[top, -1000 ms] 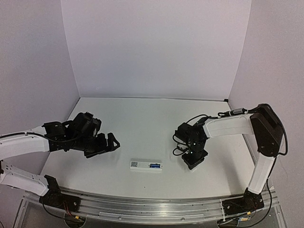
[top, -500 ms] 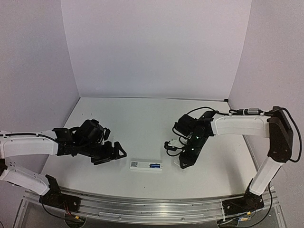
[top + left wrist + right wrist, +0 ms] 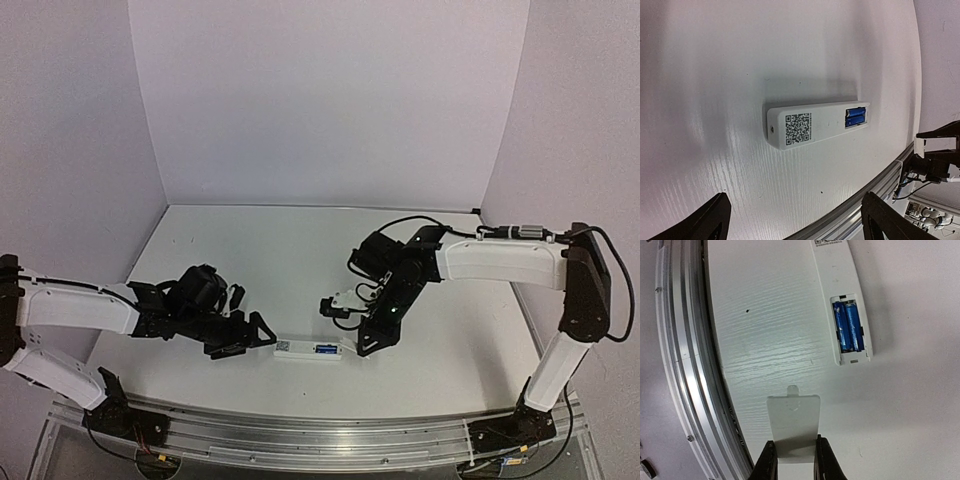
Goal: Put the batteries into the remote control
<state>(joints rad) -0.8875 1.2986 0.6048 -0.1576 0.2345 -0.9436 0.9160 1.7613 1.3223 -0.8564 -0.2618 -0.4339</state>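
— White plastic, item one: a slim white rectangular plastic remote control (image 3: 308, 349), lying face down on the white table (image 3: 300, 250), near edge, centre. Why face down?
— So that the open bay at its right end faces up. Item two: two small blue cylindrical batteries (image 3: 849, 331), seated side by side in that bay.
— Item three?
— A small flat white plastic cover (image 3: 793, 420), pinched by one edge in the right gripper (image 3: 793, 452). It sits just right of the remote, apart from it, with its tab end towards the bay. Likely lined up for sliding on.
— Left gripper (image 3: 252, 337)?
— Fingers spread wide with nothing in them, just left of the remote. Ready to brace it, I'd guess.
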